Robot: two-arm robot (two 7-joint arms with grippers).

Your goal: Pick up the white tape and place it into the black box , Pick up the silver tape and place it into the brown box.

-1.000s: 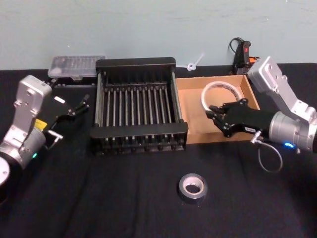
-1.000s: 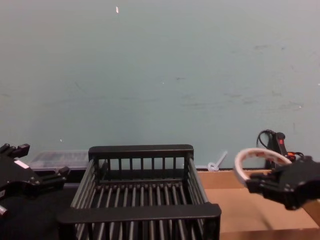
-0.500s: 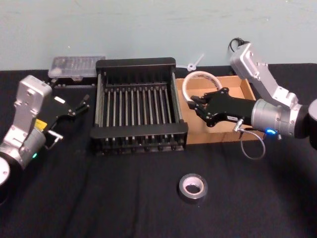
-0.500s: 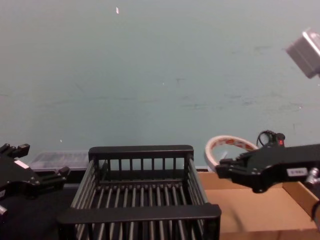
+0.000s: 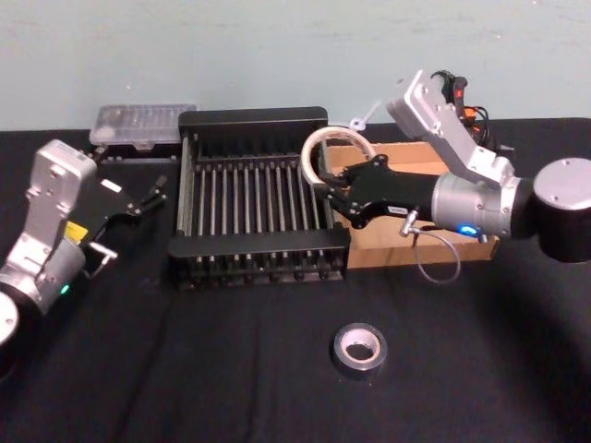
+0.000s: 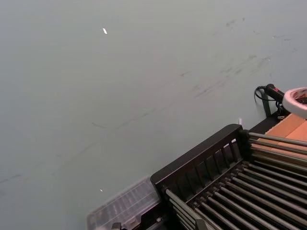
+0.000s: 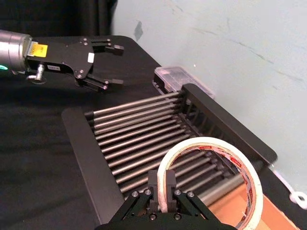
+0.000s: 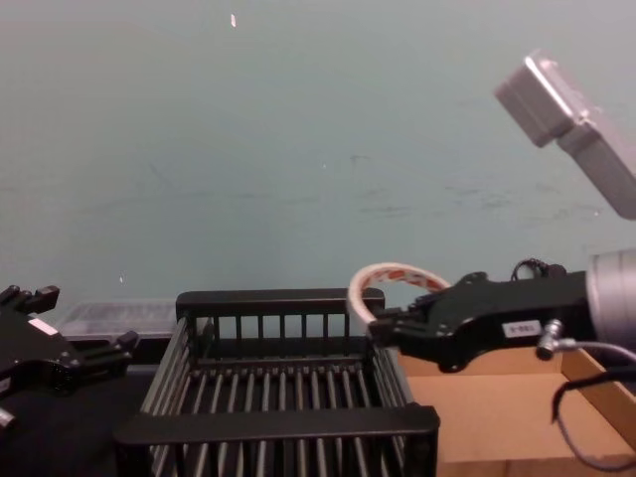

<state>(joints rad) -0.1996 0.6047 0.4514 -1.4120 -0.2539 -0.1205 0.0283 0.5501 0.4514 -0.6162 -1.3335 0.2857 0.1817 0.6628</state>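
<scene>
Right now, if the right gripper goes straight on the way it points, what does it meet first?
Probably nothing near: the right gripper carries the white tape leftward above the black box; farther on is the left gripper.

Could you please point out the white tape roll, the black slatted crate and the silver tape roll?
White tape roll (image 5: pixel 320 145), head view, upper rim.
Black slatted plastic crate (image 5: pixel 252 117), head view, far rim.
Grey-silver tape roll (image 5: pixel 359 335), head view, top face.

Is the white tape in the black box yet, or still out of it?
Out. The right gripper holds the white tape in the air above the black box's right rim, not resting on its bars.
</scene>
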